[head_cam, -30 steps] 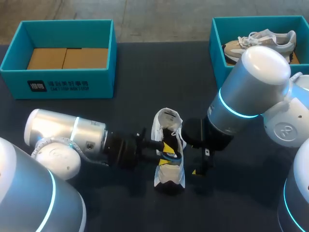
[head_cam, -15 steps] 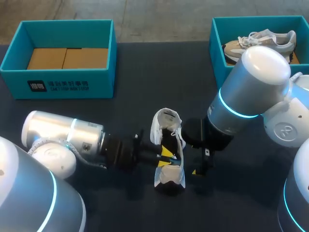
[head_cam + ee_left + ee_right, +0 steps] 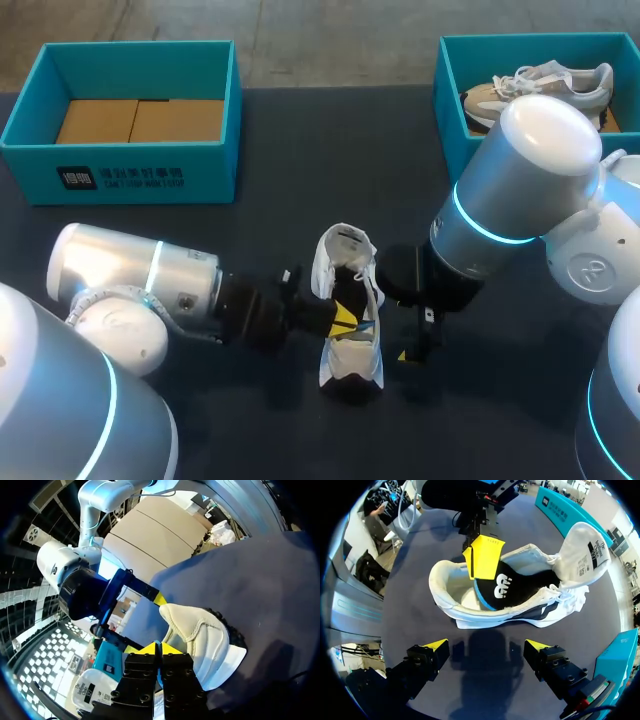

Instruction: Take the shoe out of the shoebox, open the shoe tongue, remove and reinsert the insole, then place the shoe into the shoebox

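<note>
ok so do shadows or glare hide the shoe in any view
Right wrist view: no, the shoe and insole are evenly lit; a shadow lies on the table between the right gripper's open fingers, short of the shoe. Left wrist view: the shoe casts a dark shadow beside it. Head view: no glare on it.

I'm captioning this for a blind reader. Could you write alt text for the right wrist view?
The left claw pinches the black insole, partly raised out of a white shoe lying on the dark table, tongue folded open. The right claw hangs open beside the shoe.
</note>
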